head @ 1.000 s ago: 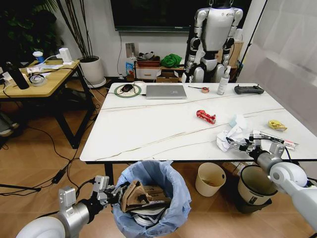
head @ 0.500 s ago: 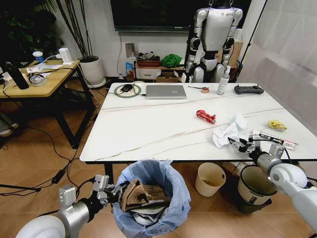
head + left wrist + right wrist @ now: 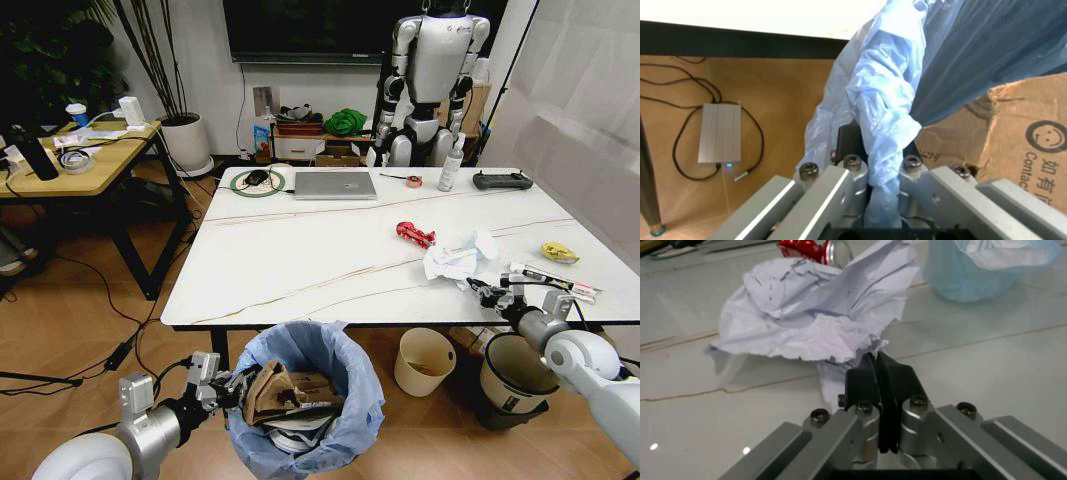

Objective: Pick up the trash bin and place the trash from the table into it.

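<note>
**Crumpled tissue pinched at the table's right side, bin waiting below**

White crumpled tissue (image 3: 450, 262) is lying on the marble-look table (image 3: 300, 250), and the right gripper (image 3: 487, 294) is pinching a trailing corner of it, its black fingertips (image 3: 880, 377) pressed tightly together on the paper. The left gripper (image 3: 222, 386) is holding the trash bin (image 3: 310, 400) below the near table edge, clamped on the rim with the light-blue bag (image 3: 883, 110) bunched between its fingers.

To do this step well, I judge the hold on the tissue to be thin: only an edge is caught, so the wad should be lifted slowly and kept low, or the paper may tear or slip free. The bin is sitting well to the left of the tissue, so the carry has to cross the table edge; bringing the bin closer under that edge would shorten it.

Counting what is lying on the table: one tissue wad in the grip, one pale blue piece (image 3: 484, 243) just beyond it, one crushed red can (image 3: 416, 235), one yellow peel (image 3: 560, 252), and one pink-white packet (image 3: 550, 281). Already in the bin, one torn cardboard box (image 3: 280, 392) is showing.
</note>
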### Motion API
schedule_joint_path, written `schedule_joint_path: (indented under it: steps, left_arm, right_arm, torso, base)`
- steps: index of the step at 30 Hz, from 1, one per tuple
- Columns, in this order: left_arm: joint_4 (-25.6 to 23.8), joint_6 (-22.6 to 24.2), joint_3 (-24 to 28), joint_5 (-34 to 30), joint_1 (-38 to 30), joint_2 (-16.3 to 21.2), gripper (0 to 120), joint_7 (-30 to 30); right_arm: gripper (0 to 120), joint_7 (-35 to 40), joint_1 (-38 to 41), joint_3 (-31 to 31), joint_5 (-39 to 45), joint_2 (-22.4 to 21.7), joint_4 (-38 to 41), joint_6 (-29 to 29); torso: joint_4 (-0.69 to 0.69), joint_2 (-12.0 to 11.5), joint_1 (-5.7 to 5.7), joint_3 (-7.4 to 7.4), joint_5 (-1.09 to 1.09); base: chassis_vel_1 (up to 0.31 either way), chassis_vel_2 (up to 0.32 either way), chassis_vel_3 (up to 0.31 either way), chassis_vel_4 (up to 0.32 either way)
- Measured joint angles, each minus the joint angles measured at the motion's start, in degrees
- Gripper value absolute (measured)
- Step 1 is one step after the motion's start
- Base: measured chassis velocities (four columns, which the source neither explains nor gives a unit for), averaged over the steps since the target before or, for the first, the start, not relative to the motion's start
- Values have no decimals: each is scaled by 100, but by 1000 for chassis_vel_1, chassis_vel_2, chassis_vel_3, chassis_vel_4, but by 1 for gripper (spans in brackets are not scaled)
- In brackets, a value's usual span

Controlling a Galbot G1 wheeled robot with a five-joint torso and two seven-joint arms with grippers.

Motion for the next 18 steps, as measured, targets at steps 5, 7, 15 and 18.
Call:
schedule_joint_path:
  steps: [5,7,15,18]
  left_arm:
    - [0,-2,3,-3,-3,-7,0,0]
    - [1,-2,3,-3,-4,-9,0,0]
    - [2,-3,18,10,-12,-33,0,0]
    - [4,-5,29,13,-31,-46,0,-5]
  right_arm:
    - [0,-88,-14,50,0,-67,193,49]
    - [0,-102,-26,67,0,-92,247,56]
    - [0,-176,-125,178,-6,-214,590,117]
    - [0,-238,-173,261,-6,-284,731,178]
  torso:
    - [0,0,0,0,0]
    - [0,0,0,0,0]
    - [0,0,0,0,0]
    - [0,0,0,0,0]
  base:
    - [0,0,0,0]
    - [0,0,0,0]
    - [0,0,0,0]
    - [0,0,0,0]
